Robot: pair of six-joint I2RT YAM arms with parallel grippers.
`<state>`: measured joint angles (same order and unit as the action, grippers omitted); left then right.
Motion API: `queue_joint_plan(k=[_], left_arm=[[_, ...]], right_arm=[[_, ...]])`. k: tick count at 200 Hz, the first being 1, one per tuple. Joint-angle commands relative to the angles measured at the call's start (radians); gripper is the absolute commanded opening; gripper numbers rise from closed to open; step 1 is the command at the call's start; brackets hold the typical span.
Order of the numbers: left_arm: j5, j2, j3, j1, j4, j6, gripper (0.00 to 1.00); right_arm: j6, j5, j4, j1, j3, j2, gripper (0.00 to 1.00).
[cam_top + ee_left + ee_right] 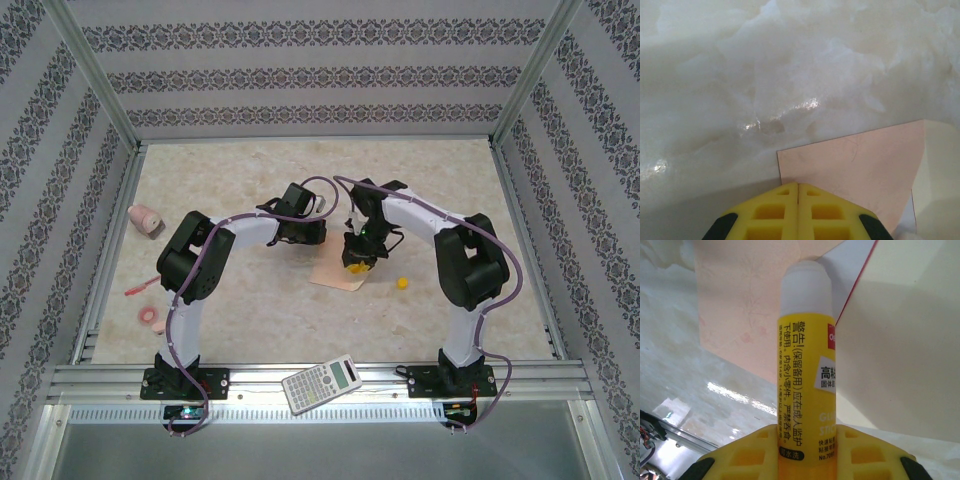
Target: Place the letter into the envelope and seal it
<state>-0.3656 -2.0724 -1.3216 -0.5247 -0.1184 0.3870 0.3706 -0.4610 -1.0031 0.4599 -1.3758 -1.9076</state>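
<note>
Mid-table, envelope [336,274] lies flat; letter [856,282], red-bordered edge, shows between its body and pale flap. Left gripper [798,197]: fingers together, at envelope's corner. Right gripper [805,437]: clamped on glue stick [802,340], tip towards envelope. Yellow cap [402,283] lies nearby.

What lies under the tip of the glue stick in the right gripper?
Under the tip of the glue stick you can see the peach envelope and a strip of the red-bordered letter. The tip covers the spot directly beneath it, so whether it touches the paper cannot be seen.
</note>
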Motion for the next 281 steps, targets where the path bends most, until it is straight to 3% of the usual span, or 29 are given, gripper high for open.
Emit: queue_joint_plan(k=[1, 56, 133, 234, 247, 270, 281], left_arm=[[-0.005, 0.031, 0.008, -0.011, 0.002, 0.015, 0.0], [0.018, 0.038, 0.02, -0.011, 0.006, 0.043, 0.0], [0.085, 0.044, 0.083, -0.013, 0.102, 0.276, 0.0], [0.065, 0.089, 0.056, -0.016, 0.111, 0.259, 0.0], [0.064, 0.115, 0.058, -0.017, 0.12, 0.273, 0.14], [0.048, 0.162, 0.049, -0.018, 0.126, 0.287, 0.3], [0.044, 0.183, 0.043, -0.018, 0.131, 0.296, 0.33]], right_arm=[[0.02, 0.006, -0.038, 0.014, 0.009, 0.023, 0.01], [0.019, 0.019, -0.037, 0.001, -0.014, 0.03, 0.01], [-0.006, 0.025, -0.015, -0.068, -0.037, 0.048, 0.01], [-0.005, 0.011, 0.005, -0.111, -0.103, 0.121, 0.01], [0.002, 0.013, 0.021, -0.118, -0.094, 0.142, 0.01], [0.013, 0.018, 0.057, -0.128, -0.065, 0.185, 0.01], [0.022, 0.017, 0.077, -0.135, -0.048, 0.205, 0.01]])
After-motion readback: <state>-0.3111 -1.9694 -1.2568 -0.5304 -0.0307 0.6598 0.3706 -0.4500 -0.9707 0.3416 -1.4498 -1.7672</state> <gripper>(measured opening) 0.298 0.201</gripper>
